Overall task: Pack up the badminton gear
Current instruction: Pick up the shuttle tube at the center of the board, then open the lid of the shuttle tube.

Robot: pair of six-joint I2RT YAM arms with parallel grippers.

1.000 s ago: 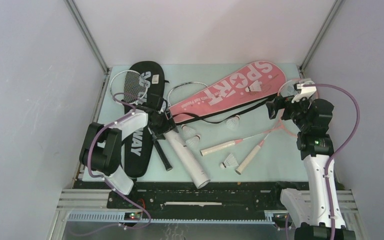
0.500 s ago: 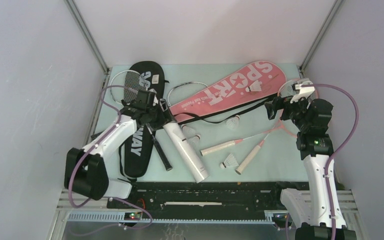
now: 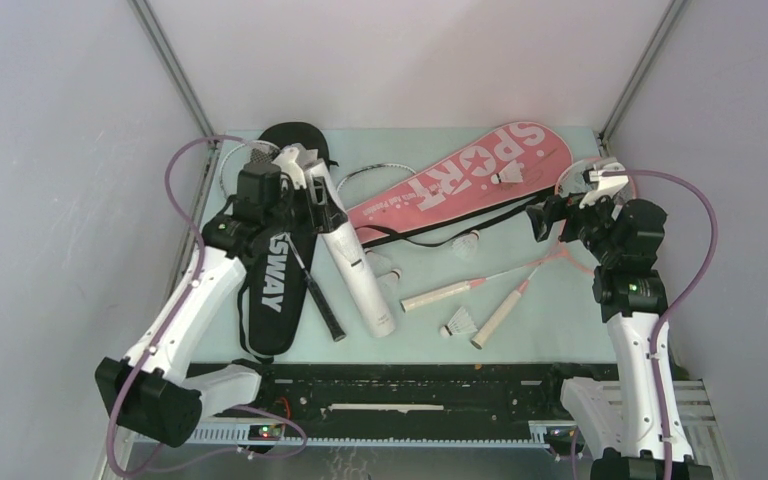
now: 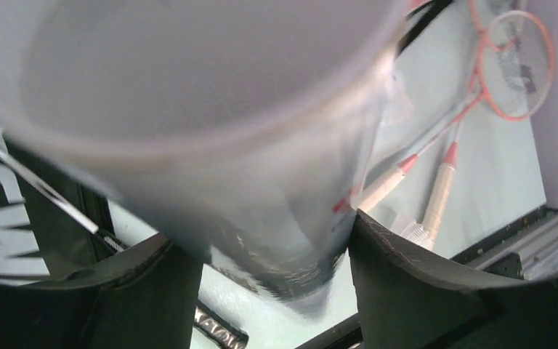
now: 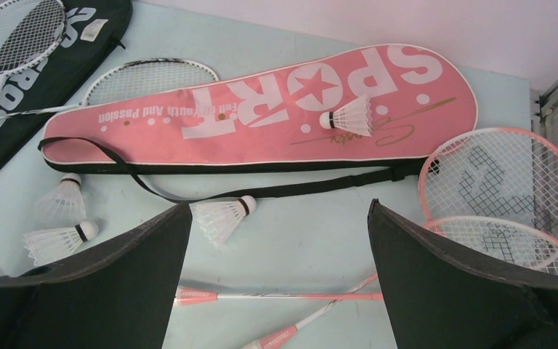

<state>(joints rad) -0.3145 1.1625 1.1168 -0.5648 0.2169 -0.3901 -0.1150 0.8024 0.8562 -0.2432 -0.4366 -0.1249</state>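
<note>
Worryingly, our left end effector (image 3: pixel 315 198) grips the tube (image 3: pixel 365 285) endwise; it may pivot into shuttlecocks (image 5: pixel 64 200); right end effector (image 5: pixel 277 211) gapes open

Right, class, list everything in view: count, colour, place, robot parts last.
Table: one, pale green, under everything.
Black fabric racket cover: one, black, left.
Pink "SPORT" racket cover: one, pink with black strap, far centre.
White-framed rackets: two, white; one on black cover, one head partly under pink cover.
Pink-framed rackets: two, pink with cream grips, right.
Feather shuttlecocks: five, white; one on pink cover, four on table.
Long plastic tube: one, white, centre-left, gripped.
Left end effector: one, black, closed on tube.
Right end effector: one, black, open, right.
</note>
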